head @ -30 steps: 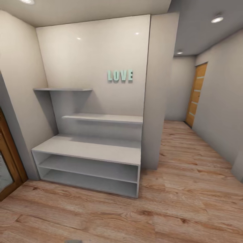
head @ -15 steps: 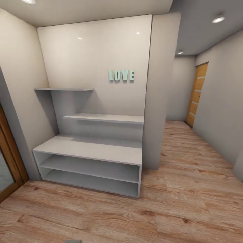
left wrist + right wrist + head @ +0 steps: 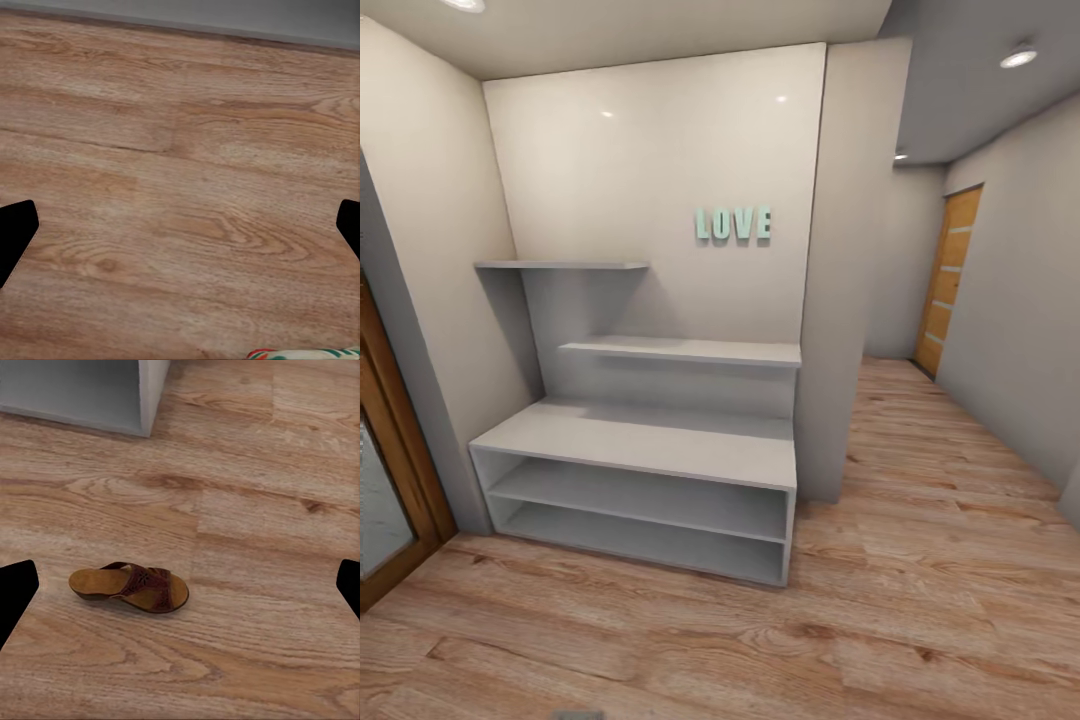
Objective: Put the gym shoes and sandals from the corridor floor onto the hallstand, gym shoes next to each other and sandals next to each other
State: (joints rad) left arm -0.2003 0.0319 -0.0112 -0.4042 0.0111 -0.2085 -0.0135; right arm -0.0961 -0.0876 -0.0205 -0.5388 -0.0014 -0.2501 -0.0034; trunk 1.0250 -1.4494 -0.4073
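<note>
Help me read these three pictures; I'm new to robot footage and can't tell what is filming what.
This is a simulated wheeled robot with two arms, steered by a person. One picture comes from a camera on its head: it faces the pale grey hallstand, whose shelves hold nothing, with the word LOVE on the wall and a wooden door down the corridor. The other two come from cameras near each hand, looking down at the wood-plank floor. The dark shapes at the edges are the fingers, set wide apart, so both hands are open and hold nothing. The right hand's camera sees one brown sandal lying on the floor near the hallstand's corner. The left hand's camera catches a sliver of a gym shoe at the picture's edge.
</note>
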